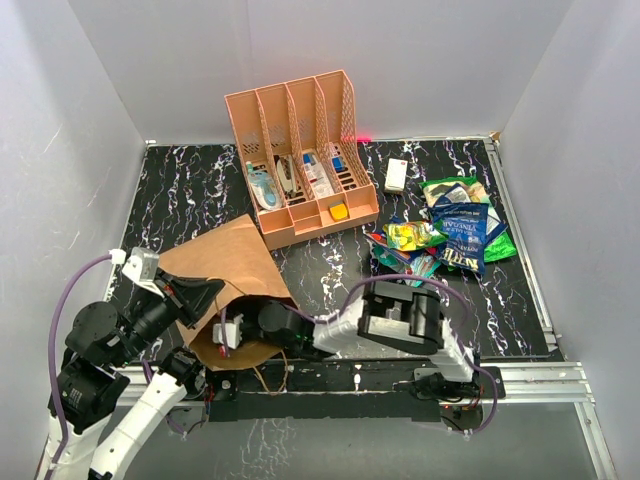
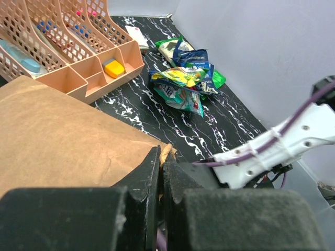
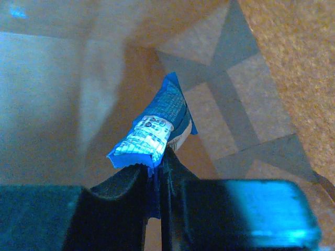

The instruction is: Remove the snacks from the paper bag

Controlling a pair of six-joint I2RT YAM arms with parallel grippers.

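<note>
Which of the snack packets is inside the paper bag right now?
The blue packet with a white label, pinched between the right fingers inside the paper bag. The other packets lie piled on the table, outside the bag.

No legible text anywhere; only blurred print on the packets (image 1: 466,235)

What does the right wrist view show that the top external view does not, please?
Only the right wrist view shows the inside of the paper bag, where the right tool pinches a blue packet. Only the top external view shows the orange rack, the small white box, the snack pile and the left tool on the bag's rim. Both show the paper bag.
</note>
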